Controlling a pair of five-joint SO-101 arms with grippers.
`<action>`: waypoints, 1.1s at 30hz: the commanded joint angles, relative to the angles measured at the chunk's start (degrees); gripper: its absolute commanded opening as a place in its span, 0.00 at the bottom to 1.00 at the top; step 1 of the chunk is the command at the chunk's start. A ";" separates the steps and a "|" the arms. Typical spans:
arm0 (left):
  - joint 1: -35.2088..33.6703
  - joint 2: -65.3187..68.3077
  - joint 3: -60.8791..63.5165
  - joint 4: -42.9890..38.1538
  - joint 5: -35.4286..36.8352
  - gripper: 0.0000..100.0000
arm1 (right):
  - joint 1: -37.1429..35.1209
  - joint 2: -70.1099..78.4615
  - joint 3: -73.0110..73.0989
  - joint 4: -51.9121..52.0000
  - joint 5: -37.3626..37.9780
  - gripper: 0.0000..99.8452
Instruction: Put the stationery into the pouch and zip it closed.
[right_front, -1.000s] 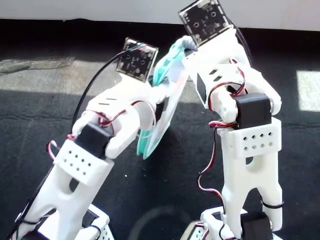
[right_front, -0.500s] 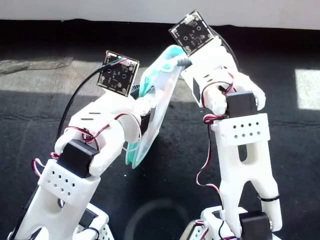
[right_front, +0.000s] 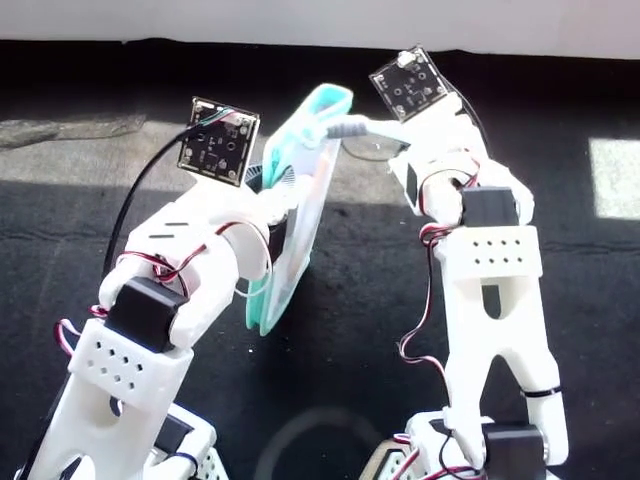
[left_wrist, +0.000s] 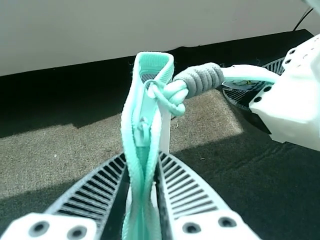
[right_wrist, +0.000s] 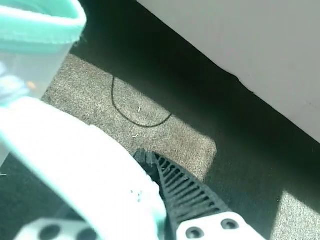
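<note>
A translucent pouch with a mint zip edge hangs upright in the air between the two arms. My left gripper is shut on the pouch's side; the mint edge runs up between its ribbed fingers. The zip pull, a mint cord with a grey wrapped grip, stretches sideways from the pouch's top corner. My right gripper is shut on that pull, beside the pouch top. What lies inside the pouch cannot be made out.
Dark carpet covers the table, with a sunlit band behind the arms and a bright patch at the right. A thin wire loop lies on the lit carpet. A white wall closes the far side.
The left arm has carried the pouch further left. The right gripper has drawn back to the right, and the zip pull now stretches out sideways from the pouch top.
</note>
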 joint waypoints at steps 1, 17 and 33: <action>-1.27 -2.07 0.75 -1.58 -0.44 0.02 | -4.70 -6.02 -2.42 4.79 0.62 0.02; -1.80 -2.07 5.23 -8.35 -0.44 0.02 | -13.05 -20.09 -3.56 18.86 -12.57 0.21; -1.71 -2.07 5.23 -6.86 -0.44 0.02 | -18.51 -9.63 -1.63 6.55 -25.32 0.21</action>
